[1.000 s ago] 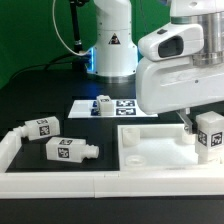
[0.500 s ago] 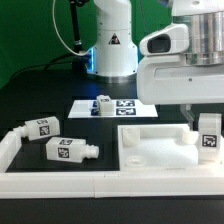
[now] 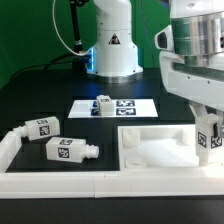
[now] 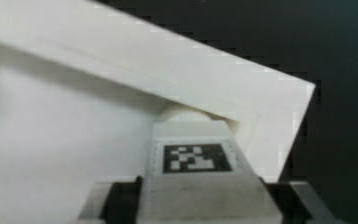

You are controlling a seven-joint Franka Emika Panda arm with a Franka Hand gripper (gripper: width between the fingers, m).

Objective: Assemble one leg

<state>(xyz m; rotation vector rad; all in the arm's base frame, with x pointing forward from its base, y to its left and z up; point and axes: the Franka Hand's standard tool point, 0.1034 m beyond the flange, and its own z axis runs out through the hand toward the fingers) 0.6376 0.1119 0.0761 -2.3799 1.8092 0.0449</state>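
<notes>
My gripper is shut on a leg, a small white block with a black-and-white tag. It holds the leg upright at the near right corner of the large white square tray-like piece. In the wrist view the leg sits between my dark fingers, its tag facing the camera and its peg end pointing at the tray corner. Two more legs lie on the table at the exterior view's left.
The marker board lies behind the tray, near the robot base. A long white rail runs along the front edge, with a raised white end at the left.
My arm has turned its gripper with the leg in it, and the leg still sits at the tray's right corner.
</notes>
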